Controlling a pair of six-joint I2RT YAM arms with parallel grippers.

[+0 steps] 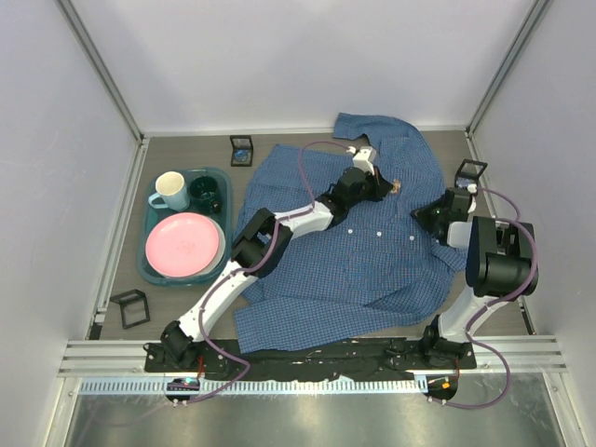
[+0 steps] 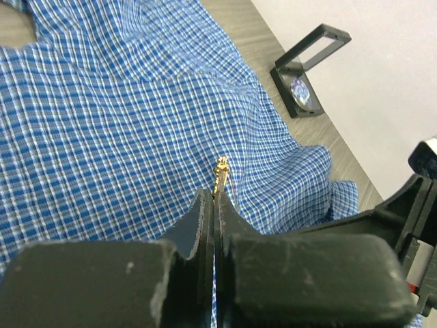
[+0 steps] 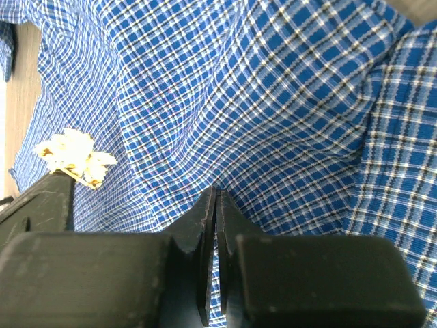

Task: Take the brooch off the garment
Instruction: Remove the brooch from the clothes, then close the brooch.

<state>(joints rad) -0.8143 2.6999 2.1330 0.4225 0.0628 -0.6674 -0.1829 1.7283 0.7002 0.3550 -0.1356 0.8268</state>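
Note:
The blue checked shirt lies spread on the table. A small gold and cream brooch sits on its upper right chest. My left gripper is shut on the brooch; in the left wrist view the brooch's gold edge sticks out from between the closed fingertips, over the shirt. My right gripper is to the right of the brooch, shut on a pinched fold of the shirt. The right wrist view shows the flower-shaped brooch to the left, at the left gripper's tip.
A teal tray at the left holds a pink plate, a cream mug and a dark green cup. Small open black boxes stand at the back, the right and the front left.

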